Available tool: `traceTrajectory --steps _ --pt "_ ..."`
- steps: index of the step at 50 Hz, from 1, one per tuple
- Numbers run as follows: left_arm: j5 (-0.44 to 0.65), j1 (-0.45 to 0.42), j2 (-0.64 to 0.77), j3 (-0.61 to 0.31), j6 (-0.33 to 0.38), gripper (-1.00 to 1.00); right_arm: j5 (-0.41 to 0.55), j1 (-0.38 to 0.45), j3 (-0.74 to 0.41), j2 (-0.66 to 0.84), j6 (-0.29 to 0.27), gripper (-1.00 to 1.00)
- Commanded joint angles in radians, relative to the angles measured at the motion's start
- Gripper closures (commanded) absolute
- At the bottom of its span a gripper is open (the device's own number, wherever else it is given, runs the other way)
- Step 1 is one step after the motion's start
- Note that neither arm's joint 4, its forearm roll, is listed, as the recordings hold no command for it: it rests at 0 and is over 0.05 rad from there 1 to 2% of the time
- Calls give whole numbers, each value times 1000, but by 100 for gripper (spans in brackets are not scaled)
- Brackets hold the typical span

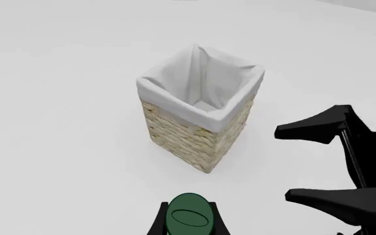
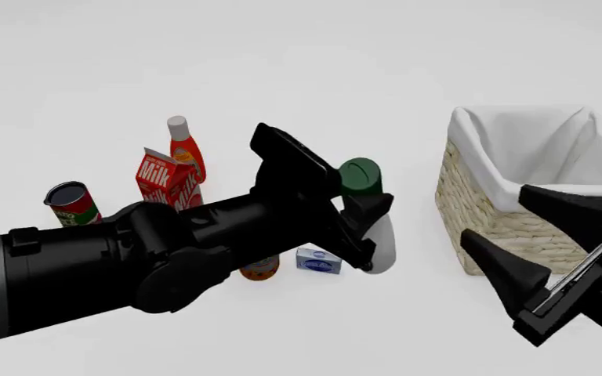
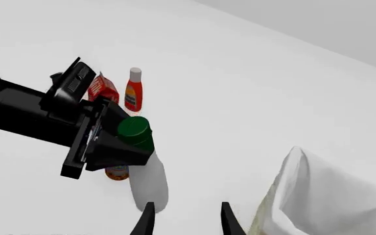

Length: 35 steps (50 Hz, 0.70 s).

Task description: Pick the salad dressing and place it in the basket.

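My left gripper (image 2: 372,231) is shut on the salad dressing (image 2: 382,244), a white bottle with a dark green cap (image 2: 360,174), held roughly upright left of the basket (image 2: 489,215). In the left wrist view the cap (image 1: 189,216) sits between my fingers, with the wicker basket (image 1: 195,139) and its white lining ahead. My right gripper (image 2: 536,235) stands open in front of the basket with nothing between its fingers. From the right wrist the salad dressing (image 3: 150,182) shows just beyond my open right gripper (image 3: 186,216), and the basket lining (image 3: 318,196) is beside it.
Behind the left arm stand a red milk carton (image 2: 165,178), a red-orange bottle with a white cap (image 2: 186,153) and a can (image 2: 71,205). A small blue box (image 2: 319,261) and an orange item (image 2: 260,269) lie under the arm. The right gripper (image 1: 328,164) shows beside the basket.
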Motion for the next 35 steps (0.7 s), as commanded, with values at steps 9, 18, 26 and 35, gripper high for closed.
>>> traceTrajectory --steps 9,18,26,35 --pt "6 -16 -12 -14 13 100 3 69 -49 107 39 -100" --pt "10 -17 -13 -19 15 100 -9 85 -47 131 56 -100" --pt "11 -20 -19 -17 15 100 -29 97 -46 165 66 -100" --pt "12 -22 -21 -17 17 100 -34 132 -50 191 80 -100"
